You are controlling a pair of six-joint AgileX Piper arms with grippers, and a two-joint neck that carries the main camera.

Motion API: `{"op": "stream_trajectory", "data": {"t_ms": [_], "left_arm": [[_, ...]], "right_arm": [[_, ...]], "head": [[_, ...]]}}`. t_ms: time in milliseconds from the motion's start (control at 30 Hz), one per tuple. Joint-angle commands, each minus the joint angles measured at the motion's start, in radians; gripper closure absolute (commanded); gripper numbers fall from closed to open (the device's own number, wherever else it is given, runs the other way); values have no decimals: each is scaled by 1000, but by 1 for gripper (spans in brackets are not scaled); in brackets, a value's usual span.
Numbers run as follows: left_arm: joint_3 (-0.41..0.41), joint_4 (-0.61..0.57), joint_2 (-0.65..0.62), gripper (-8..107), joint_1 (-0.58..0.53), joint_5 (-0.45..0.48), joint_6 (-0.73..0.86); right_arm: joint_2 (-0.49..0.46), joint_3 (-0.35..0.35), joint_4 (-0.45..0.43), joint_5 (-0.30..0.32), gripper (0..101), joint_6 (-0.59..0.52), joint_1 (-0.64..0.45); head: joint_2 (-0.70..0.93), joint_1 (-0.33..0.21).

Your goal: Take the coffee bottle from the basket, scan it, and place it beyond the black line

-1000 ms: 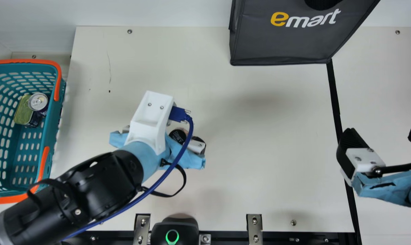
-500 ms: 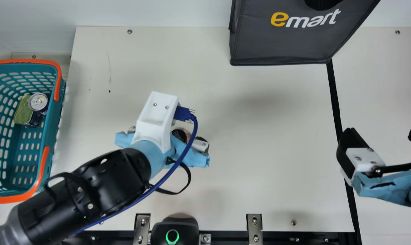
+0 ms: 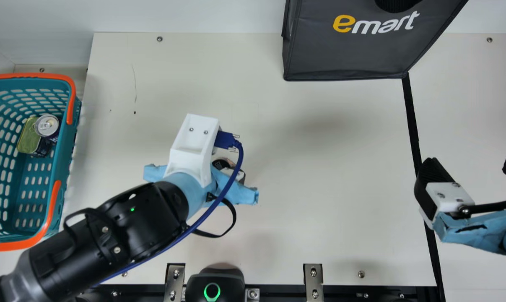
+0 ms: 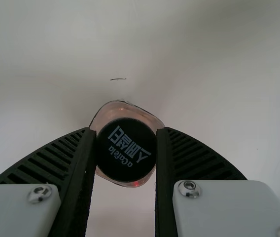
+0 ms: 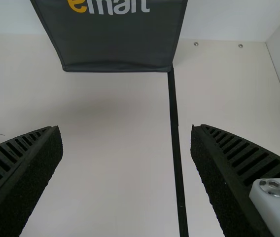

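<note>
Table edge: the cream table point(image 3: 320, 167) ends at a pale wall behind and a black rail point(image 3: 341, 290) at the near side.
Black line: point(image 3: 412, 121) it runs from the bag's near right corner down to the near edge.
Open room: a wide stretch of bare table spans between the left hand point(image 3: 232, 188) and the black line, in front of the bag point(image 3: 345, 52).
Left hand: its fingers are closing on the coffee bottle point(image 4: 126, 149), one at each side of the dark cap.
Coffee bottle: out of the basket point(image 3: 68, 151), cap toward the wrist camera, left of the line; whether its base touches the table, I cannot tell.
Red spot: it shows low on the bottle in the left wrist view.
Right hand: point(image 3: 471, 165) fingers well apart, over the line's area.
Basket: at the far left, holding a can point(image 3: 47, 125) beside a green-topped tin point(image 3: 27, 138).
In the way: the left arm point(image 3: 123, 230) slants in past the basket's near corner, a blue cable point(image 3: 202, 220) along it; the bag stands at the back.
Near side: a black unit with a green ring point(image 3: 213, 279) sits between metal brackets.
</note>
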Motion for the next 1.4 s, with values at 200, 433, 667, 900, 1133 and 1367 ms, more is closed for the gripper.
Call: {"op": "stream_trajectory", "data": {"t_ms": [200,433,667,900,1133,1367], "left_arm": [[18,-2,-27,89,3,-33,90],[72,-24,-92,89,8,-79,255],[107,-80,-143,89,55,-111,431],[103,-171,-169,89,122,-135,619],[93,-280,-186,89,168,-143,813],[100,-388,-207,89,203,-134,1010]], "right_arm": [[0,0,0,0,10,0,0],[0,0,0,1,10,0,0],[0,0,0,1,10,0,0],[0,0,0,1,10,0,0],[0,0,0,1,10,0,0],[0,0,0,1,10,0,0]], "head": [[2,-15],[2,-15],[2,-15],[2,-15],[2,-15],[2,-15]]}}
